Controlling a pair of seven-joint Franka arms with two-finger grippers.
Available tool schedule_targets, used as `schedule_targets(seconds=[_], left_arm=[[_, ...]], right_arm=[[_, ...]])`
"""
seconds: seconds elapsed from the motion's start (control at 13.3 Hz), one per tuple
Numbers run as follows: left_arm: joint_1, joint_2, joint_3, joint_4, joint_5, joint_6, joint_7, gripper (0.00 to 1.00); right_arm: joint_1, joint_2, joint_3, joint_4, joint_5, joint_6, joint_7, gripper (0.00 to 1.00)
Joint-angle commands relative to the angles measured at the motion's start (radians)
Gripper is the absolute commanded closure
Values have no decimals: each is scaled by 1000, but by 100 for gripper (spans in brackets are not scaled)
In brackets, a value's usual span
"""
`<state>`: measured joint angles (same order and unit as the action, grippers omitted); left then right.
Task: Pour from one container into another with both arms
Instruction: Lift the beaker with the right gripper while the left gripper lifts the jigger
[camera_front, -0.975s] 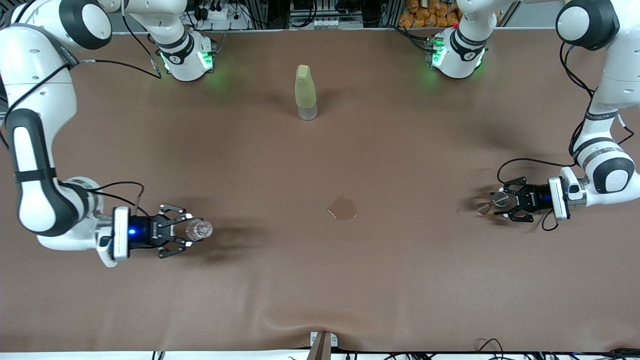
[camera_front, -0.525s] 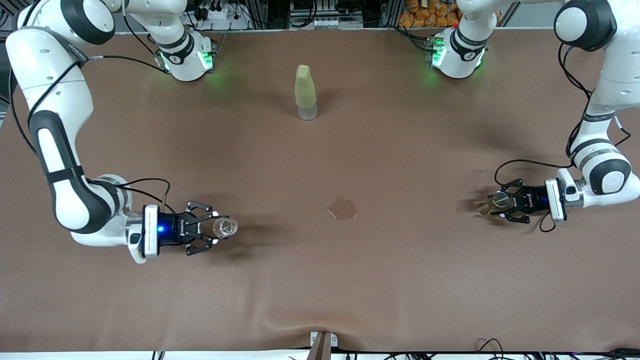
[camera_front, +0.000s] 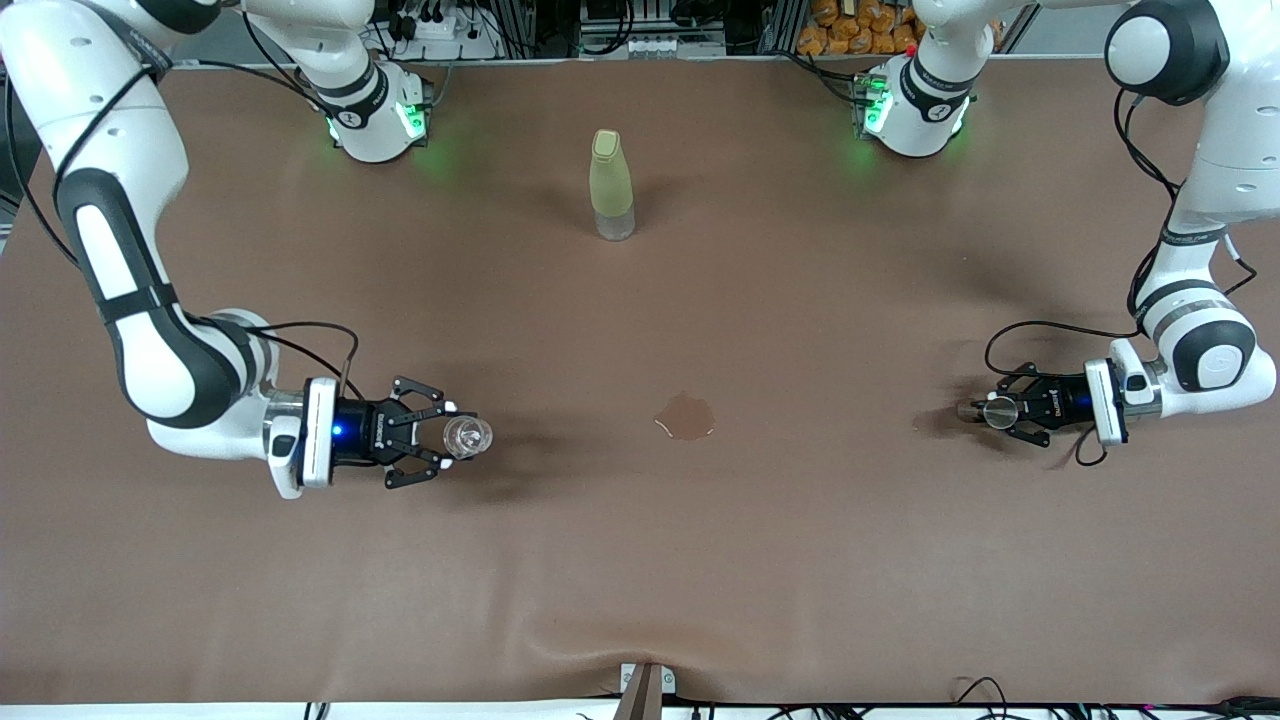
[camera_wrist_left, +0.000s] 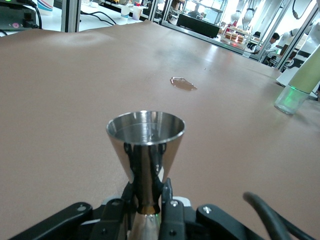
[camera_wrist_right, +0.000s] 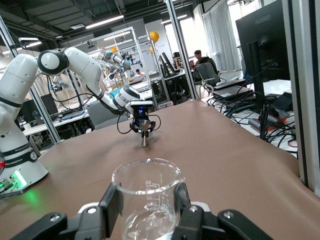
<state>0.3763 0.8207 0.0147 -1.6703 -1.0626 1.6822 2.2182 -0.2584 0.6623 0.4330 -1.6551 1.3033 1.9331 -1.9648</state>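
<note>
At the frame's lower left, my right claw (camera_front: 452, 437) grips the glass cup (camera_front: 467, 437); at middle right, my left claw (camera_front: 990, 411) clamps the steel jigger (camera_front: 998, 411), low over the bench (camera_front: 640, 560).

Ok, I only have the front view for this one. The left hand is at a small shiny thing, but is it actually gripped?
Observer: Yes. The left wrist view shows the left hand shut on the steel jigger at its narrow waist, mouth up.
Operator: And the glass in the right hand?
Observer: The right hand clamps the glass cup by its lower wall. Printed measuring marks show on the glass.
Operator: That dark patch in the middle?
Observer: From the left wrist it is a thin puddle that reflects light.
</note>
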Motion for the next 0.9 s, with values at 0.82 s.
schedule_targets(seconds=[0.82], left_arm=[[-328, -40, -156, 141, -222, 148, 5, 100]], right_arm=[[-87, -326, 1, -379, 37, -61, -62, 90]])
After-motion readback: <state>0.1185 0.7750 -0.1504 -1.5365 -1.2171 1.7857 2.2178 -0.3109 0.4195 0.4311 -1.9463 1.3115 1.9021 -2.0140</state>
